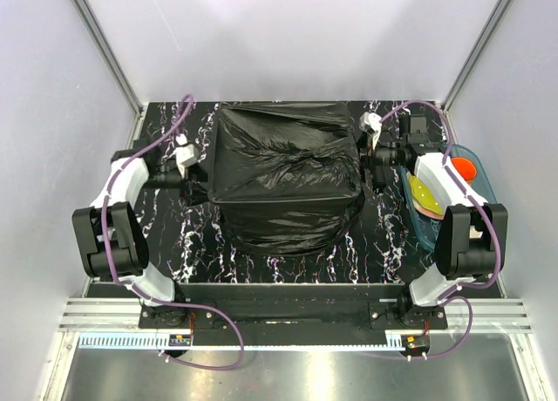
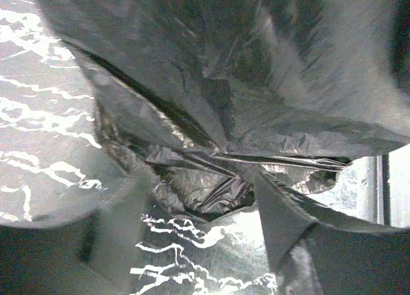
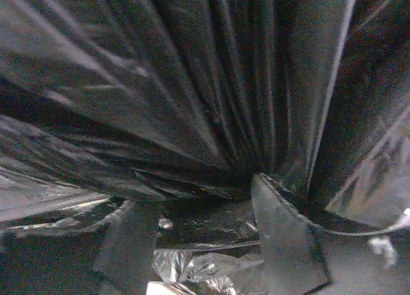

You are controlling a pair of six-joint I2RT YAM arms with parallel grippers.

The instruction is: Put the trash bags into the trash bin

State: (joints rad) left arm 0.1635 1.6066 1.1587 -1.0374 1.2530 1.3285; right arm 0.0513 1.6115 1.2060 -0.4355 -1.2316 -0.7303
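Observation:
The black trash bag [image 1: 283, 179] is draped over a boxy shape in the middle of the marble table. It hides the trash bin fully. My left gripper [image 1: 199, 190] is at the bag's lower left side. In the left wrist view its jaws stand apart [image 2: 198, 205], with crumpled film [image 2: 205, 179] just beyond the tips and tabletop between them. My right gripper [image 1: 368, 173] is against the bag's right side. Its jaws stand apart [image 3: 192, 199], and taut folds of film [image 3: 211, 102] fan out from its right fingertip [image 3: 262, 186].
A shallow blue tray [image 1: 481, 170] lies at the right edge, under the right arm, holding an orange item [image 1: 464, 168] and a yellow item [image 1: 425, 192]. Grey walls close in the table on three sides.

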